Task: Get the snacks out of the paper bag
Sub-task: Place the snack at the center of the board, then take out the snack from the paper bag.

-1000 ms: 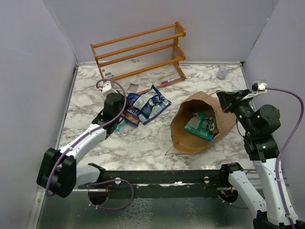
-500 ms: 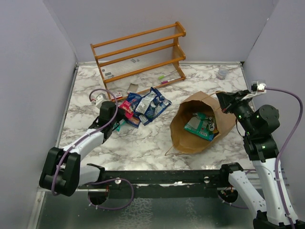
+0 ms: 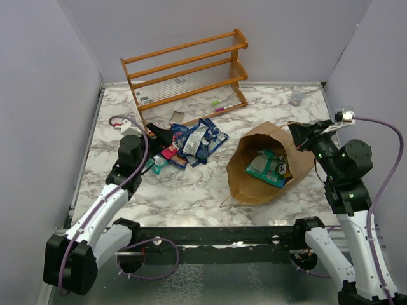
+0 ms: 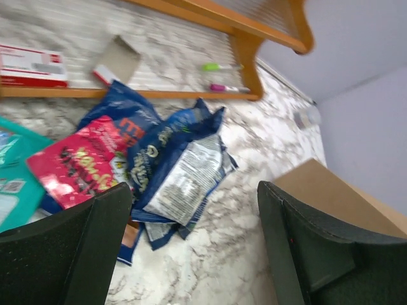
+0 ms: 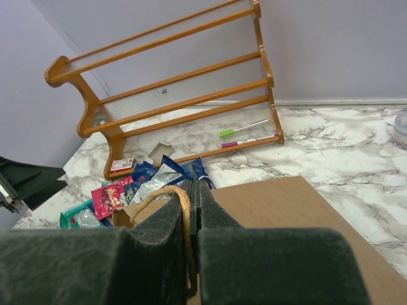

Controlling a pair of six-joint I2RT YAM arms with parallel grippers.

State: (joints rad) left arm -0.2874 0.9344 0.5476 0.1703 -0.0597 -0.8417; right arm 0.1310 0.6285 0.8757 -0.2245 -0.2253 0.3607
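Note:
The brown paper bag [image 3: 240,173] lies on its side at the right of the table, mouth toward the camera, with teal-green snacks [image 3: 267,168] inside. My right gripper [image 3: 297,135] is shut on the bag's twisted handle [image 5: 184,203]. A pile of snacks [image 3: 194,140] lies left of the bag: dark blue-and-white packets [image 4: 184,178], a red packet [image 4: 82,165] and a teal one [image 4: 13,184]. My left gripper [image 3: 166,136] stands open at the pile's left edge with nothing between its fingers [image 4: 76,248].
A wooden rack [image 3: 184,70] stands at the back, with two markers [image 3: 219,103] and a small cardboard box [image 3: 177,117] at its foot. A small clear cup [image 3: 297,97] sits in the back right corner. Walls close in on three sides.
My left gripper has opened and drawn back to the left from the pile, and a red packet now shows on the pile's left edge. The right arm and the bag have not moved.

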